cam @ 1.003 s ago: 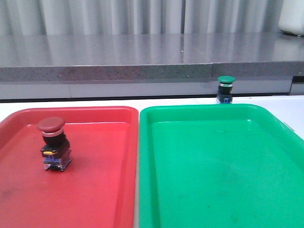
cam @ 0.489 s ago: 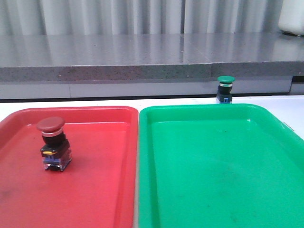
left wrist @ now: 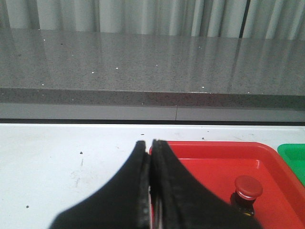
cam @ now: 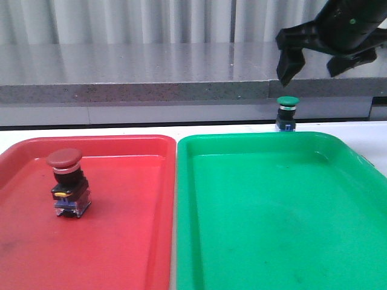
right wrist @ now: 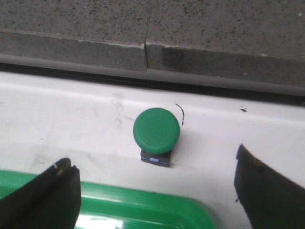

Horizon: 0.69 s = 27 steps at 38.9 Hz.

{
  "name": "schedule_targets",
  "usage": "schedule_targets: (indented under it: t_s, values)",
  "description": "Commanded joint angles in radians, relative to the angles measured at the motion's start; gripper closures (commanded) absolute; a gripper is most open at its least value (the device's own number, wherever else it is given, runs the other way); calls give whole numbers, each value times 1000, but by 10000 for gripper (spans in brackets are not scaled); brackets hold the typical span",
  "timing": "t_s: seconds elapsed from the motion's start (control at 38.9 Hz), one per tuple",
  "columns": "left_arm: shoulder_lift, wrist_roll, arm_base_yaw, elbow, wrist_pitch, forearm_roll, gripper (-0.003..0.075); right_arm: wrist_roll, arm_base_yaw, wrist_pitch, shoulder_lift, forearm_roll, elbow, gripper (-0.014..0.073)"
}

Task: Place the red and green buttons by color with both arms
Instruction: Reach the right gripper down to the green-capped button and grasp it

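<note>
The red button [cam: 65, 180] stands upright inside the red tray [cam: 133, 241], left of its middle. It also shows in the left wrist view [left wrist: 248, 189]. The green button [cam: 286, 112] stands on the white table just behind the green tray [cam: 272, 229]. My right gripper [cam: 309, 66] is open and hangs above the green button. In the right wrist view the green button [right wrist: 156, 131] lies between the wide-apart fingers of that gripper [right wrist: 152, 155], untouched. My left gripper [left wrist: 148, 143] is shut and empty and held back on the near side, out of the front view.
A grey stone ledge [cam: 181, 72] runs along the back of the white table [cam: 121, 130]. The two trays sit side by side and fill the front. The green tray's far rim [right wrist: 143, 202] lies just below the green button in the right wrist view.
My right gripper has come into the front view from the upper right and now hangs above the green button. Both buttons have stayed put.
</note>
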Motion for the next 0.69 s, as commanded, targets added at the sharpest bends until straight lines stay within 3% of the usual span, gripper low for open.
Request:
schedule_targets:
  t_s: [0.0,0.39,0.67]
  values:
    - [-13,-5,1,-25,-81,-9,740,36,0,12,41,2,-129,-71]
    - [-13,-5,1,-25,-81,-9,740,90,-10,63,218,2,-311,-58]
    - [-13,-5,1,-25,-81,-9,740,90,-11,72,215,2,-311,301]
